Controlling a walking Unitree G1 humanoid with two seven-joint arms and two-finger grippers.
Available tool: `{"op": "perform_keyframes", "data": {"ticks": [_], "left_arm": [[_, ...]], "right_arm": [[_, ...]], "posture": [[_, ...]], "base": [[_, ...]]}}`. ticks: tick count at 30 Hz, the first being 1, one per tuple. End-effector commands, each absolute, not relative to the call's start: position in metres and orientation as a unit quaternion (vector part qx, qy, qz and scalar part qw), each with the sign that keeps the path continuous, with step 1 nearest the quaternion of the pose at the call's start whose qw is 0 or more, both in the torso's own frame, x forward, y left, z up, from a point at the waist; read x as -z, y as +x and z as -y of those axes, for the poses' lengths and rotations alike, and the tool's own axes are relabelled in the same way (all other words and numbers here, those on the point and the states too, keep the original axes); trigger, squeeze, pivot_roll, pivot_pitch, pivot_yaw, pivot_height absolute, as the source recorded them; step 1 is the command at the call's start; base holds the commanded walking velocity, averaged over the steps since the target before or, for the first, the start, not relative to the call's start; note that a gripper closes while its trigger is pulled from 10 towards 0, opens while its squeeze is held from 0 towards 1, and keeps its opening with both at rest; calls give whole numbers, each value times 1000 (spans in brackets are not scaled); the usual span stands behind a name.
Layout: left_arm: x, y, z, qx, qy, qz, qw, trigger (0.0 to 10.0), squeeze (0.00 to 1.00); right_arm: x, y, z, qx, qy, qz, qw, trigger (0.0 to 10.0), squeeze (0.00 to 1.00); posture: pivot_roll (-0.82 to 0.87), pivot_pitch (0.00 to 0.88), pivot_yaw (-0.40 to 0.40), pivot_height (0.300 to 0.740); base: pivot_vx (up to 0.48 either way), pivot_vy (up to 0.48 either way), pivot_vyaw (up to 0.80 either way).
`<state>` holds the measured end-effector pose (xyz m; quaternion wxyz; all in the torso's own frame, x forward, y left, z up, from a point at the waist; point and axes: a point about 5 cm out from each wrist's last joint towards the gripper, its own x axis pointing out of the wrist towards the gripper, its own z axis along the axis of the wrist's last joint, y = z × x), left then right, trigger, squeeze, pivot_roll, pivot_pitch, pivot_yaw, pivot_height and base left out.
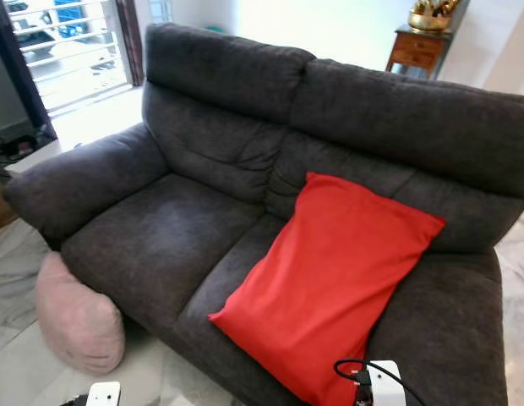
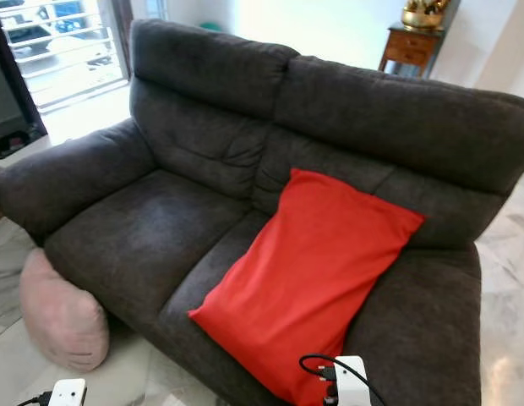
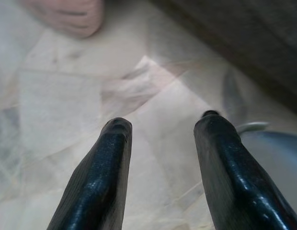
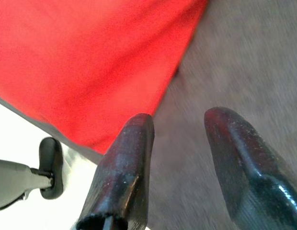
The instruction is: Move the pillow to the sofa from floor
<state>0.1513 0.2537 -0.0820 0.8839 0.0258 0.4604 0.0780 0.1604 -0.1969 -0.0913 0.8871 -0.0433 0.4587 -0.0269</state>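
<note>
A living room with a pale marble floor (image 1: 25, 372); a dark grey sofa (image 1: 161, 245) stands before a barred window (image 1: 68, 42), with a wooden side table (image 1: 418, 46) at far right. A red pillow (image 1: 330, 279) already leans against the sofa's right backrest, probably propped there so it cannot slide off. The task's thing, a pink pillow (image 1: 76, 317), lies on the floor at near left, touching the sofa's left armrest base. The left gripper (image 3: 160, 129) hangs over bare floor, fingers parted and empty, the pink pillow (image 3: 72, 17) well ahead of it. The right gripper (image 4: 179, 120), likewise parted and empty, hovers over the right seat cushion beside the red pillow (image 4: 91, 57).
</note>
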Motion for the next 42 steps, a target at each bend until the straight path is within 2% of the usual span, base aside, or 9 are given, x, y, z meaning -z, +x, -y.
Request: {"op": "perform_keyframes", "data": {"ticks": [1,42], "left_arm": [[83,153,-249,-74,24,-461,884,10000,0],[85,152,-245,-60,26,-466,882,10000,0]], "right_arm": [[91,160,200,32,-44,-460,886,10000,0],[92,160,197,16,-51,-465,884,10000,0]], "posture": [[-6,0,-35,740],[-12,0,-33,740]], "base": [[0,0,0],[0,284,0]]}}
